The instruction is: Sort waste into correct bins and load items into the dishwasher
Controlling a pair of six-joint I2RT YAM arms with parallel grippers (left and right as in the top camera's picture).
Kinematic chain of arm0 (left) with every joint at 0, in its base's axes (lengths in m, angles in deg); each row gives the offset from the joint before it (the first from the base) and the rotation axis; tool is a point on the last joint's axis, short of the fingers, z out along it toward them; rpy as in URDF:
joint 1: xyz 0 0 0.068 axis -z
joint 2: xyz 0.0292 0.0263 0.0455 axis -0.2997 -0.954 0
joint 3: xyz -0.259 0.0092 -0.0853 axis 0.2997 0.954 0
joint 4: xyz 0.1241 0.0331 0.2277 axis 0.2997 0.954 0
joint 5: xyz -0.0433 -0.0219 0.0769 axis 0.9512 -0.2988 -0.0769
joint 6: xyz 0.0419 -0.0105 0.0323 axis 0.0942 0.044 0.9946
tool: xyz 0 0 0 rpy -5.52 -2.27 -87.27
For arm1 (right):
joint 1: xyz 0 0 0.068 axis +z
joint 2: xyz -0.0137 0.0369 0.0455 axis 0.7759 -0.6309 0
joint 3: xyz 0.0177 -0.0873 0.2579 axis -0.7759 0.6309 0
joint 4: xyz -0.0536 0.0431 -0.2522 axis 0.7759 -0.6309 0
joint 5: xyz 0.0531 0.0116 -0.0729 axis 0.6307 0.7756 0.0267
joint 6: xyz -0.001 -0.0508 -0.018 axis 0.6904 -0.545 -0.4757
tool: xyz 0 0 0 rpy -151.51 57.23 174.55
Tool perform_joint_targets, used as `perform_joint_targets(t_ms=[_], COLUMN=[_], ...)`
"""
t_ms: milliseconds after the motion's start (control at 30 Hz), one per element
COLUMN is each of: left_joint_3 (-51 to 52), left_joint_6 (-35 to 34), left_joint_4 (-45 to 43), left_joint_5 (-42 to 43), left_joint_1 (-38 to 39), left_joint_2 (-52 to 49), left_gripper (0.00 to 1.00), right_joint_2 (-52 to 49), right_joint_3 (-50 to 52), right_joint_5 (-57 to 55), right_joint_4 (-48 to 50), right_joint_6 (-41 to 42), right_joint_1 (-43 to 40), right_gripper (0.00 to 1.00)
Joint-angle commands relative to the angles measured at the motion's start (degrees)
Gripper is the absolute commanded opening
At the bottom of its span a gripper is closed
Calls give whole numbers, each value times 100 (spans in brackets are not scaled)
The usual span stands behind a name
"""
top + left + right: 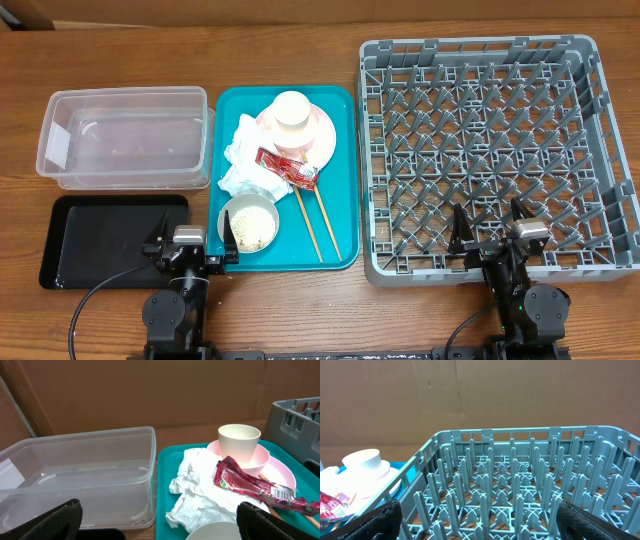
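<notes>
Nearest us, the left gripper [193,242] hangs with its jaws spread as wide as they go and nothing between them. In its wrist view only the dark tips of the fingers [60,520] show, cut off at the bottom corners. From above it covers the near right corner of the black tray [100,235]. The right gripper [490,240] stands just as wide apart and holds nothing. It sits over the near rim of the rack [600,150] and hides a stretch of that rim.

Nearest on the teal tray [342,200] stands the grey-green bowl [228,208] with pale grains [252,228] in it. The left wrist view cuts it down to a sliver of rim. Just to its right lie the two chopsticks [322,228]. They slip under the red packet [285,167], and a far tip shows again beyond it. The packet rests across the crumpled napkin [243,160] and the edge of the pink plate [325,135], and the napkin hides the plate's left side. On the plate sits a pinkish bowl [252,460] with the white cup [239,440] upright inside it. From above we can hardly tell the two apart.

Farther back on the left, the clear tub [130,150] stands beyond the black tray and just beside the teal tray. We cannot tell whether tub and teal tray touch. The rack takes up the right side, and the right wrist view cuts off its right part.
</notes>
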Motion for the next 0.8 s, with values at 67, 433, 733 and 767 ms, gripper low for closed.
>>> perform_joint_targets(t_ms=[67,433,733,767], left_joint_3=[24,24,22,22], left_joint_6=[109,109,-1207,-1340], left_joint_4=[-13,-13,-76,-122], left_joint_5=[-37,-37,334,380], left_joint_1=[-22,-22,-22,-22], left_joint_2=[66,66,63,63], left_gripper=[100,100,100,100], right_joint_2=[66,66,66,66], right_joint_3=[61,61,61,61], right_joint_5=[4,4,4,4], right_joint_4=[31,31,31,31], right_joint_6=[-22,-22,-22,-22], right_joint_1=[-15,-15,-15,-15], right_gripper=[100,100,100,100])
